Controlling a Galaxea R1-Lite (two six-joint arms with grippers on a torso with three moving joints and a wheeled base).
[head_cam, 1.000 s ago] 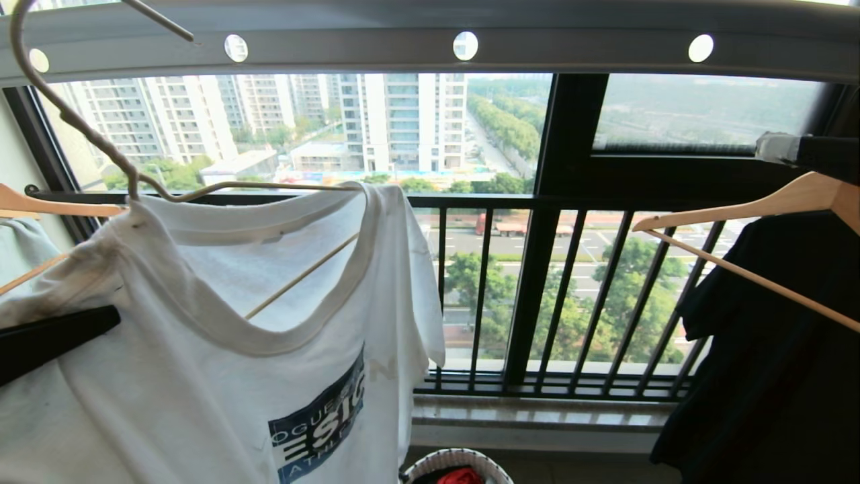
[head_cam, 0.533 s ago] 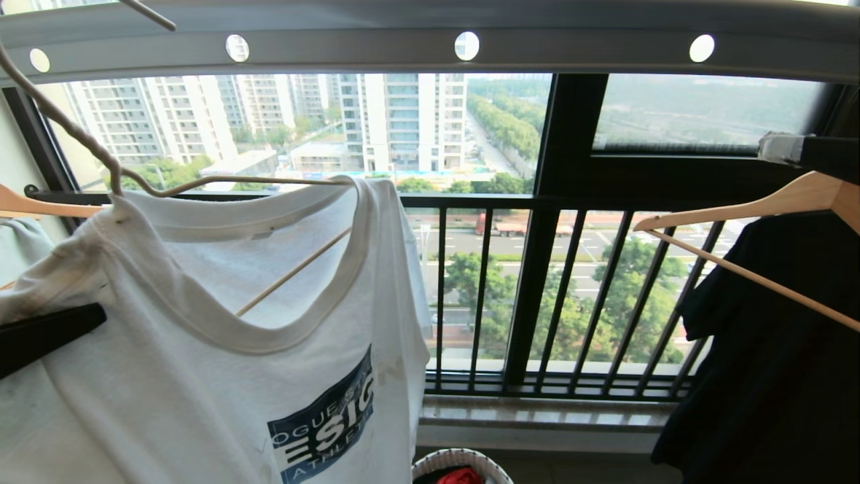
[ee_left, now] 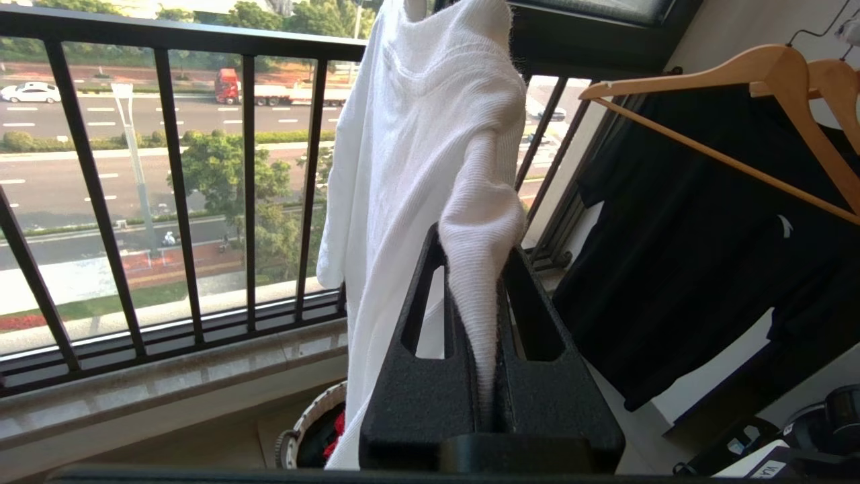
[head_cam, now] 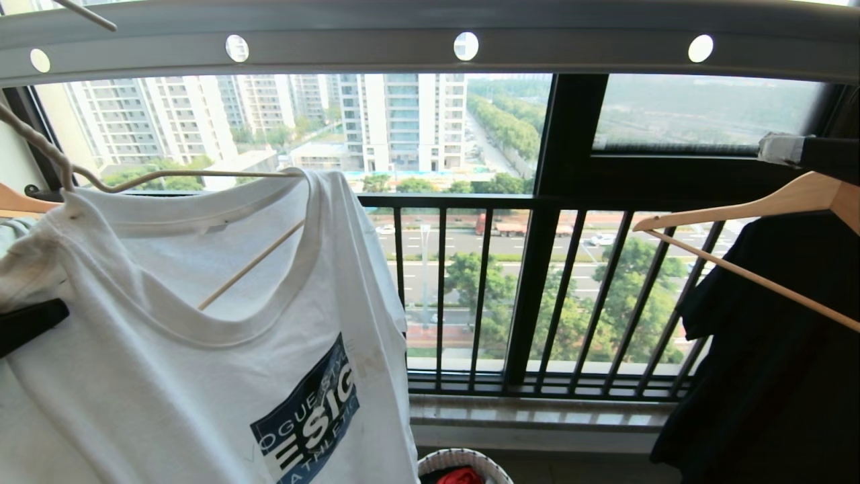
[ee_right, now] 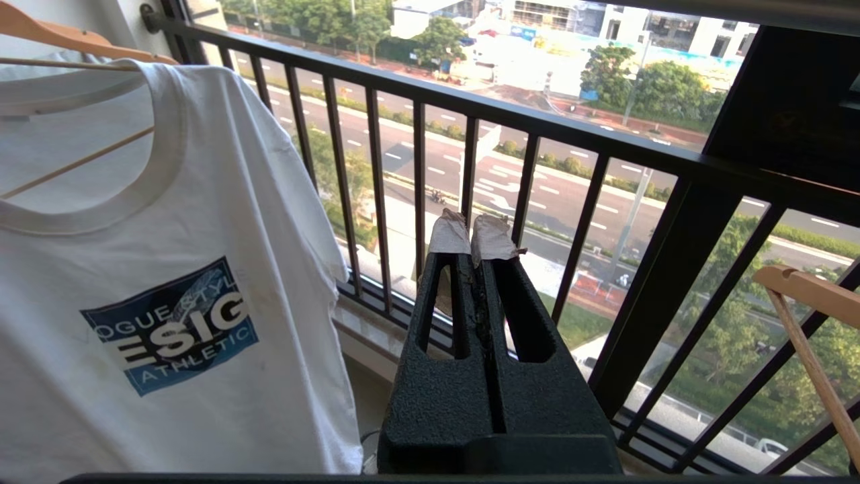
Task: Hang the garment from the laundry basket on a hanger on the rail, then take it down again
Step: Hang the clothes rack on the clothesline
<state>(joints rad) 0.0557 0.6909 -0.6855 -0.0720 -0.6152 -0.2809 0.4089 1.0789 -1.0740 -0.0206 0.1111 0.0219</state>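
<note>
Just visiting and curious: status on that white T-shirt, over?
Left tool shut on the T-shirt's shoulder. Right tool shut, empty, by the window bars. Shirt on the wire hanger, below the rail. Nothing in the way.

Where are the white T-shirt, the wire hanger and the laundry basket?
white T-shirt (head_cam: 201, 396): head view, chest fabric beside the print.
wire hanger (head_cam: 168, 174): head view, its upper wire arm.
laundry basket (head_cam: 463, 457): head view, its woven rim.

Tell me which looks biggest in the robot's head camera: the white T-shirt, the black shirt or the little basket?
1. white T-shirt, though it hangs nearest the camera
2. black shirt, partly cut off
3. basket, only its rim shows
</note>
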